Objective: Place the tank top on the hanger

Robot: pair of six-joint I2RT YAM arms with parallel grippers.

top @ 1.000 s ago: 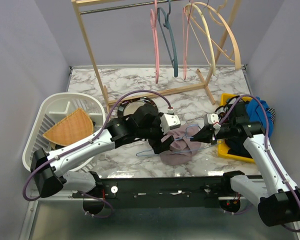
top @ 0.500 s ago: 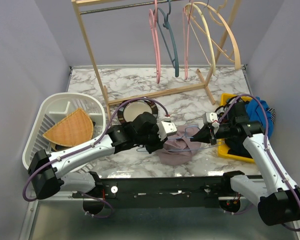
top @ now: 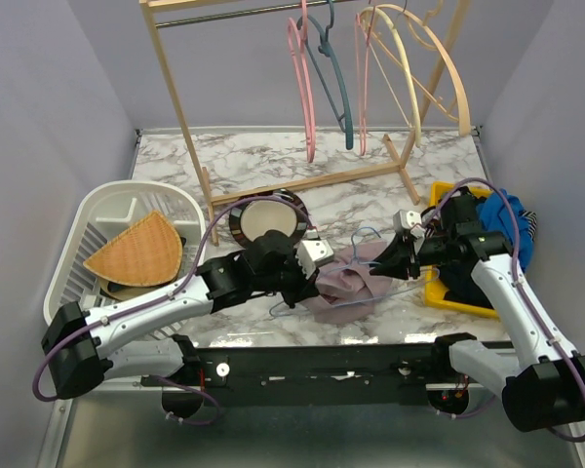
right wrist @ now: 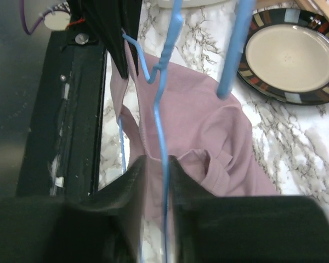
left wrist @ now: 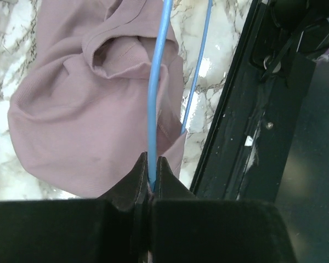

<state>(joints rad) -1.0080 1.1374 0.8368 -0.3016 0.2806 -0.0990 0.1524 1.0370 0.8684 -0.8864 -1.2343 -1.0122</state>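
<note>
Marble table (top: 253,161): L gripper (left wrist: 151,160) clamps hanger (left wrist: 156,82) over tank top (left wrist: 71,126), R gripper (right wrist: 156,163) slack round wire; hold L firm.

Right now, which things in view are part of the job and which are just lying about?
In the job:
- tank top
- thin light-blue hanger

Lying about:
- plate
- white basket
- wooden rack
- pink hanger
- teal hanger
- yellow bin
- blue clothes
</note>
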